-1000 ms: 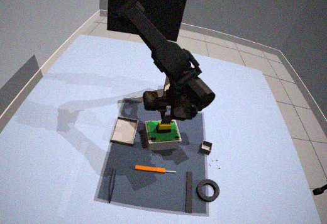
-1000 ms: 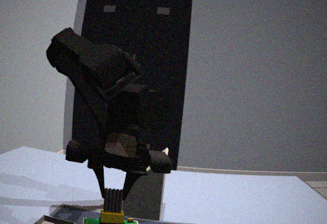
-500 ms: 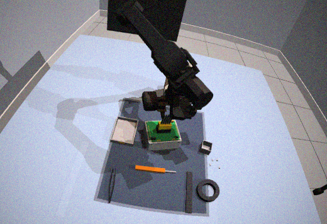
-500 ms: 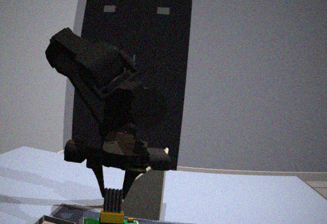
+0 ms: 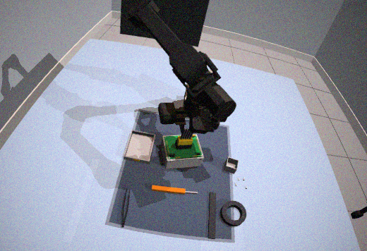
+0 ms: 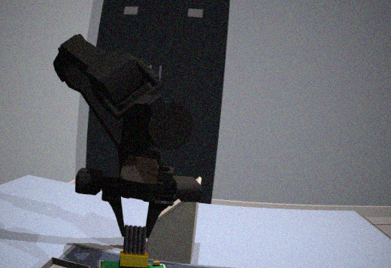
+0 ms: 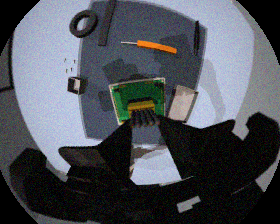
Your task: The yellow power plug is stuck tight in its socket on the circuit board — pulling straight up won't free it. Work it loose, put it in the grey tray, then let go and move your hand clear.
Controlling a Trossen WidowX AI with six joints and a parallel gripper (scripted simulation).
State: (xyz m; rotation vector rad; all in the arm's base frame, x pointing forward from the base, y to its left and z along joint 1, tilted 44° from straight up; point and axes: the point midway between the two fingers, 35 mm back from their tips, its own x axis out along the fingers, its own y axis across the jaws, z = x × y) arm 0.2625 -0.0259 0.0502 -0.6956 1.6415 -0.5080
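Note:
The yellow power plug [image 5: 184,142] [image 6: 134,260] [image 7: 141,106] stands on the green circuit board [image 5: 192,151] [image 7: 123,104], its bundle of dark wires rising from its top. My gripper [image 5: 186,132] [image 6: 135,234] [image 7: 143,119] points down above the board, shut on the plug by its wires, with a fingertip on either side of the bundle, above the yellow body. A dark socket part shows under the yellow body in the top view; how deep the plug sits in it I cannot tell. The grey tray [image 5: 140,147] [image 7: 182,104] is empty, left of the board in the top view.
The board rests on a pale box [image 5: 184,162] on a dark mat. An orange screwdriver [image 5: 169,189] [image 7: 156,47], tweezers [image 5: 125,209], a dark bar [image 5: 212,216], a black ring [image 5: 224,218] and a small open box [image 5: 231,166] lie around, with several tiny pieces near the box.

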